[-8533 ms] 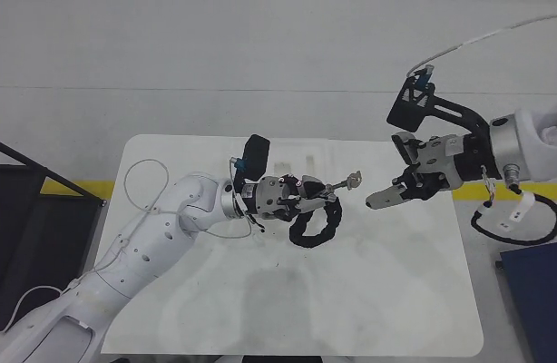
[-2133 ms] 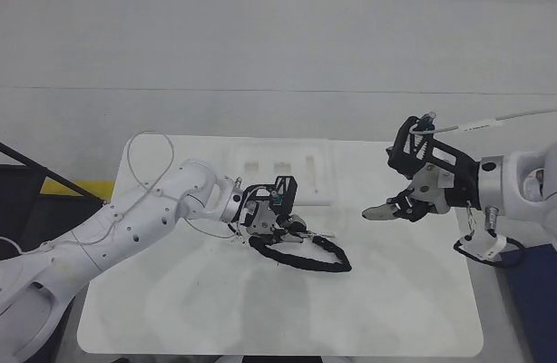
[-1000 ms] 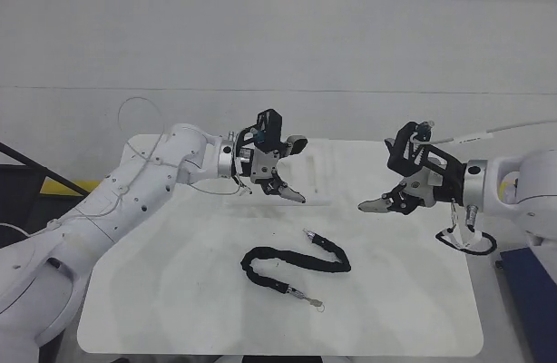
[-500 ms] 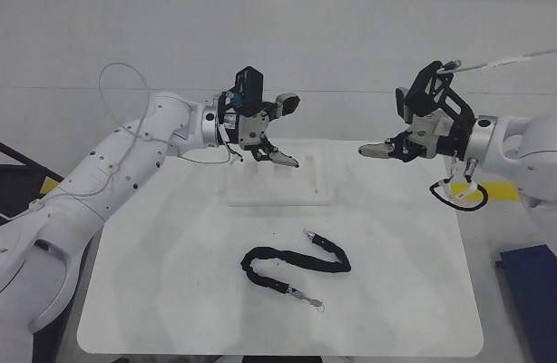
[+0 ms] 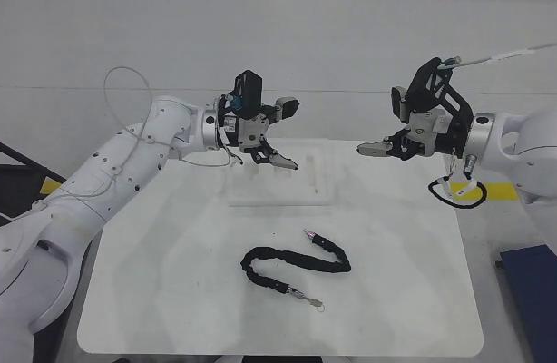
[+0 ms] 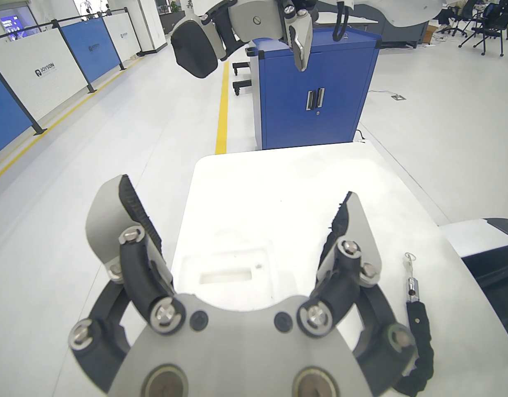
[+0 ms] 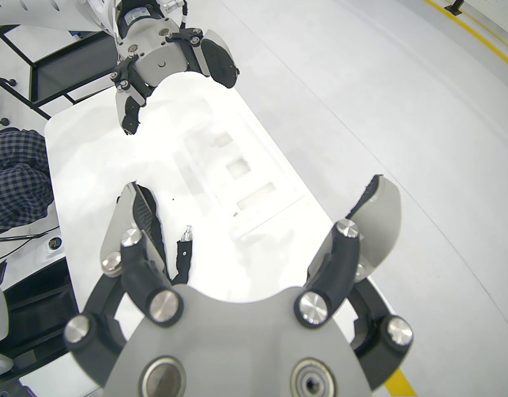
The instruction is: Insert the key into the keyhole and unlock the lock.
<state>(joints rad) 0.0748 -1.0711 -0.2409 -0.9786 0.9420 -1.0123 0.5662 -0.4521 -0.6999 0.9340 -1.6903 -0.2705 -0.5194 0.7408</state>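
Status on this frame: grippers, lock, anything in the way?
Left gripper and right gripper open, empty, raised over the table's far side. Cable lock lying free mid-table. Nothing blocking it.

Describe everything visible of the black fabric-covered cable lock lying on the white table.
The black fabric-sleeved cable lock lies flat on the white table, near its middle, bent in a loose S-curve. A small silvery metal piece shows at each end; one carries a thin wire loop. Only the table touches it.

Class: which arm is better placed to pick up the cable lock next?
Probably the left: its open left gripper sits closer to the cable lock on the table; the right gripper, also open, is farther aside.
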